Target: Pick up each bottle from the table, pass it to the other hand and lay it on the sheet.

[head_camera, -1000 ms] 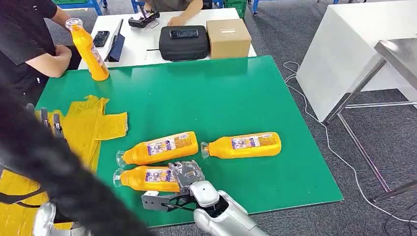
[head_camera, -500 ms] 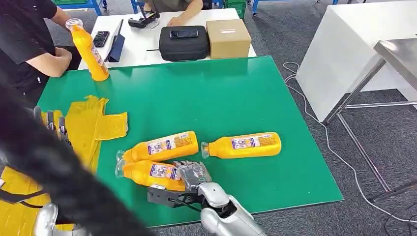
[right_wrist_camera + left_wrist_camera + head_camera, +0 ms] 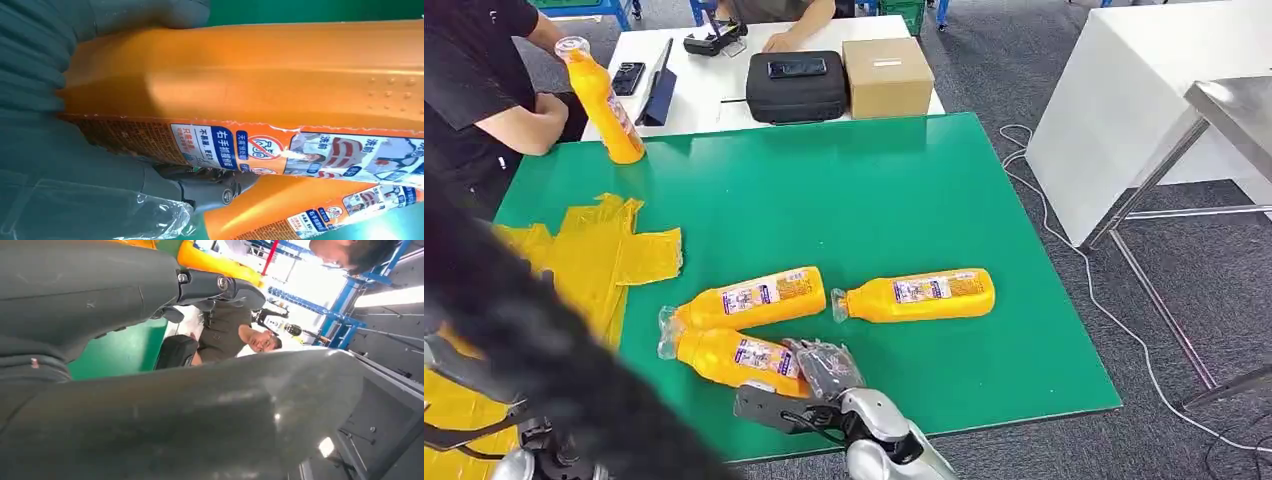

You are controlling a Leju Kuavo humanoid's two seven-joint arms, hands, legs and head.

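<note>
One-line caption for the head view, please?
Right hand grips the nearest orange bottle on the green table.

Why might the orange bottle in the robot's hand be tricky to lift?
The near bottle looks smooth and glossy, so it may slip in the right hand. It lies on its side, touching the middle bottle, which might roll if nudged. It seems full, so probably heavy.

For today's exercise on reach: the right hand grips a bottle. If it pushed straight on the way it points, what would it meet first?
Probably the middle bottle, lying just beyond the gripped bottle in the right hand; they look almost touching, though the gap is unclear.
</note>
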